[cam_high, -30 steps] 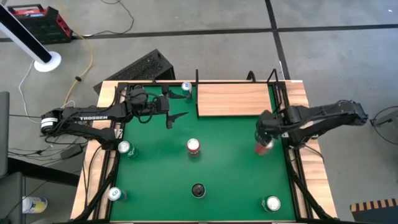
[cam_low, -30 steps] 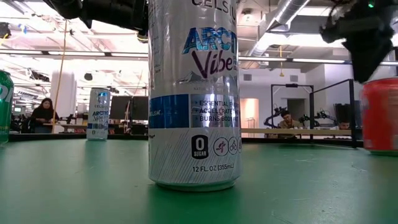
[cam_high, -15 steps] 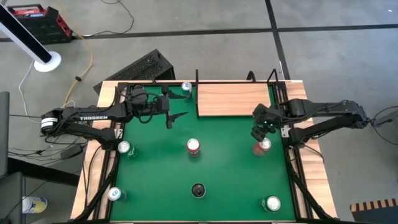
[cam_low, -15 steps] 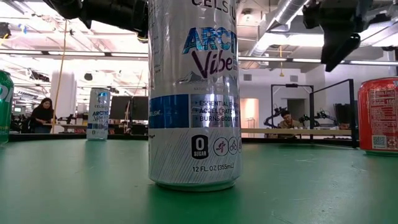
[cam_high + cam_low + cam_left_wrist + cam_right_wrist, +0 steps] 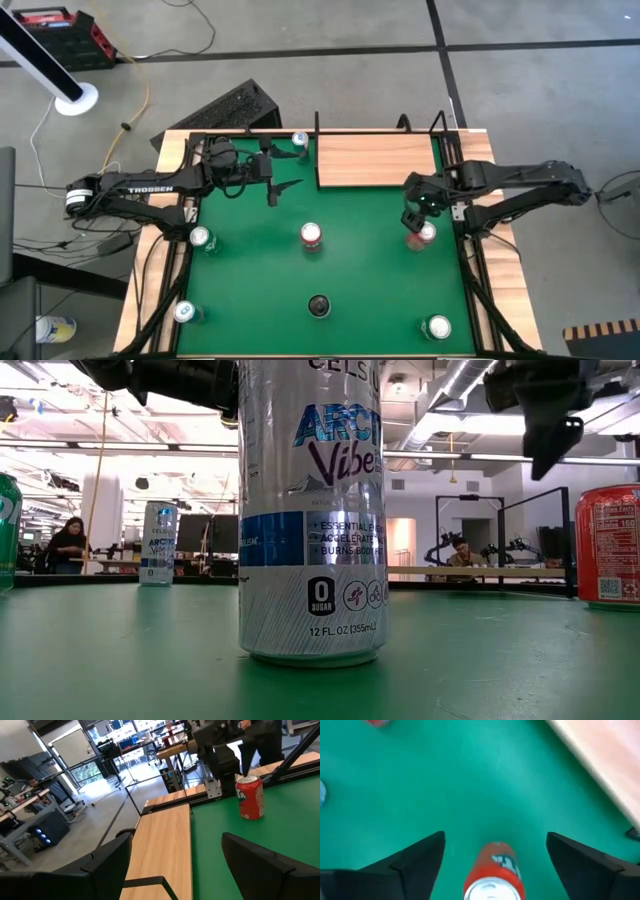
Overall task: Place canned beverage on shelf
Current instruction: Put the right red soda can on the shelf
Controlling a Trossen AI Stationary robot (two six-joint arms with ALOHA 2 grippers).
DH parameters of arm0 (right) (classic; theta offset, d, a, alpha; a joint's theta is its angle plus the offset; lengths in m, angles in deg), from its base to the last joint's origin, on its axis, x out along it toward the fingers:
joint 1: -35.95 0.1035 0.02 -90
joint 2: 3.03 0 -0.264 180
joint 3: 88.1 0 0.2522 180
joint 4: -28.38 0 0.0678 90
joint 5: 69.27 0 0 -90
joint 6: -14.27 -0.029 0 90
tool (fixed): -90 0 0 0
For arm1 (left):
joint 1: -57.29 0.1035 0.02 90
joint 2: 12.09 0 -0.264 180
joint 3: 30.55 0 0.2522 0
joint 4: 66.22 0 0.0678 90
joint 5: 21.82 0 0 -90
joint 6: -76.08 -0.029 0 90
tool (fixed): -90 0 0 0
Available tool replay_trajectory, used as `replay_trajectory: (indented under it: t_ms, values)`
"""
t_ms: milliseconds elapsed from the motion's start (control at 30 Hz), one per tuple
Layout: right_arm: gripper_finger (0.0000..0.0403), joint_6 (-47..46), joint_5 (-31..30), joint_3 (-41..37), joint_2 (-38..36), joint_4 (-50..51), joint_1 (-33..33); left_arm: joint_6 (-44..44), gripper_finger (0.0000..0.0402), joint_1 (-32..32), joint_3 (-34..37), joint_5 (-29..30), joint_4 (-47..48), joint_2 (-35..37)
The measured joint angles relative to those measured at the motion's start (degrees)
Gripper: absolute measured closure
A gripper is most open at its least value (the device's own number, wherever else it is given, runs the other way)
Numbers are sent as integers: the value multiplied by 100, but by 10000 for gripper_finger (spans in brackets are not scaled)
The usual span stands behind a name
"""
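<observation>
Here, cylindrical red can (image 5: 423,234) (glossy metal)

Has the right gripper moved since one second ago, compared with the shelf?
Yes. The right gripper has lifted off the red can and shifted toward the shelf; its jaws stand open, and the can stands free on the green mat.

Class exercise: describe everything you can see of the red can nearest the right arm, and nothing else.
The red can is a metal drinks can, red-bodied with white lettering and a silver top. It stands upright on the green mat near the table's right edge, just in front of the shelf. Nothing grips it: the right pincer hangs open above it, fingers spread to either side. Its label is only partly readable.
</observation>
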Motion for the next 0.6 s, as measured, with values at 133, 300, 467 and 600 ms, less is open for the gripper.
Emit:
replay_trajectory:
  t_ms: [133, 300, 467, 600]
  values:
    - [14, -116, 204, 2, 157, 337, 97, 9, 106, -1, 2, 0, 11, 0]
    - [20, -464, 195, 2, 298, 738, 391, -2, 106, 0, 2, 7, 10, 0]
    - [9, -625, 183, 5, 364, 772, 756, -22, 106, 0, 2, 8, 7, 0]
    - [4, -888, 144, -162, 416, 864, 1002, -20, 106, 0, 1, 7, 11, 0]
